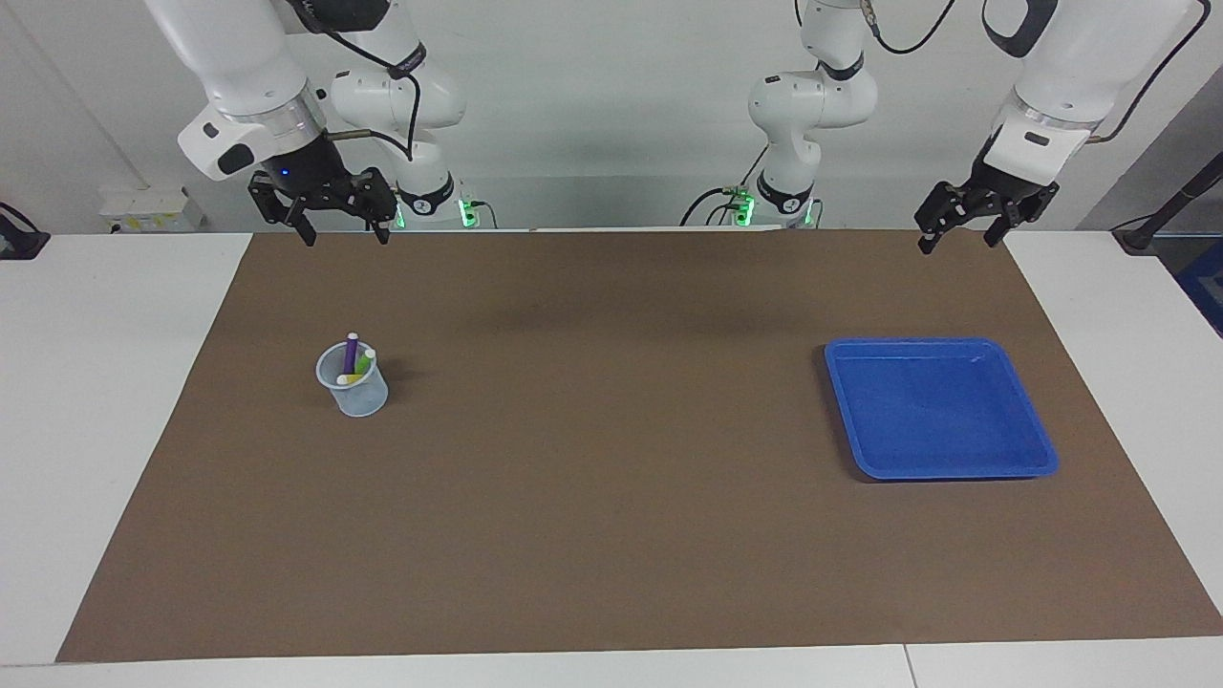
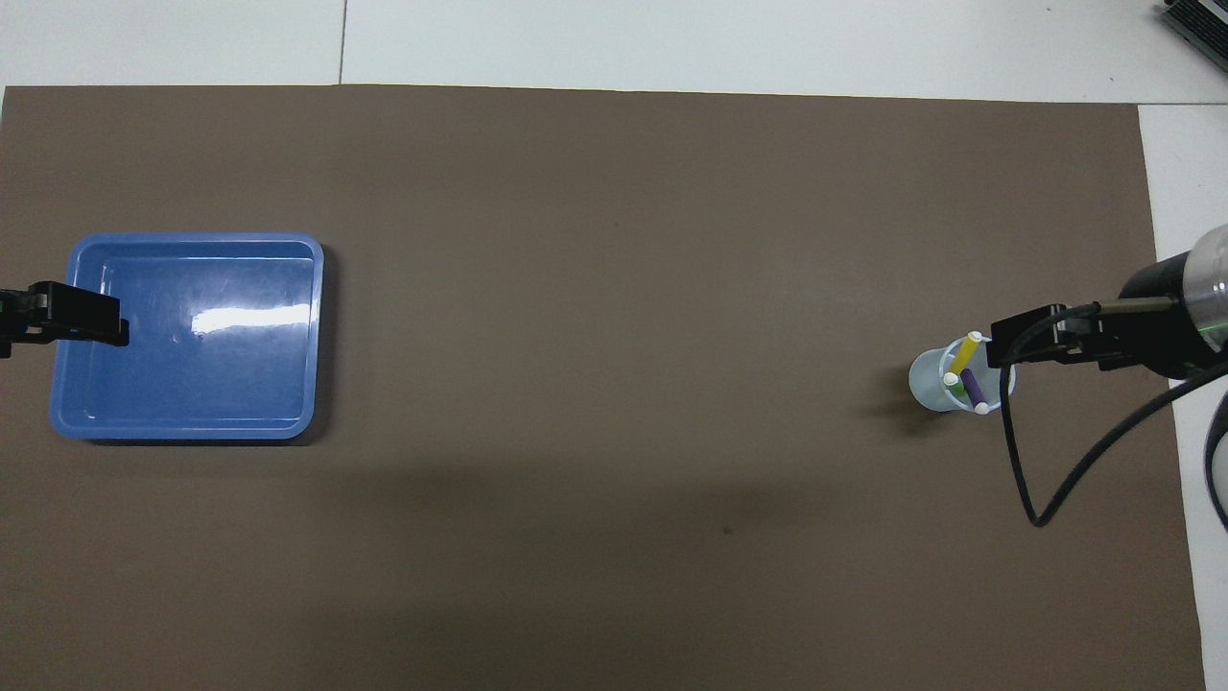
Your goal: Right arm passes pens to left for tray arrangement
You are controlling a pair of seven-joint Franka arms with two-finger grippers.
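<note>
Three pens stand in a small translucent cup (image 1: 354, 390) at the right arm's end of the brown mat: purple (image 1: 350, 354), green (image 1: 366, 364) and yellow (image 1: 348, 378). In the overhead view the cup (image 2: 932, 382) holds the yellow pen (image 2: 964, 355), purple pen (image 2: 974, 388) and green pen (image 2: 953, 385). The blue tray (image 1: 941, 472) lies empty at the left arm's end, also in the overhead view (image 2: 192, 239). My right gripper (image 1: 344, 232) hangs open and empty high above the cup; seen from above (image 2: 1007, 344) it overlaps the cup's rim. My left gripper (image 1: 959, 239) hangs open and empty above the tray's edge (image 2: 96, 321).
The brown mat (image 1: 611, 459) covers most of the white table (image 1: 105, 401). A black cable (image 2: 1031, 461) loops down from the right wrist. The two arm bases stand at the robots' edge of the table.
</note>
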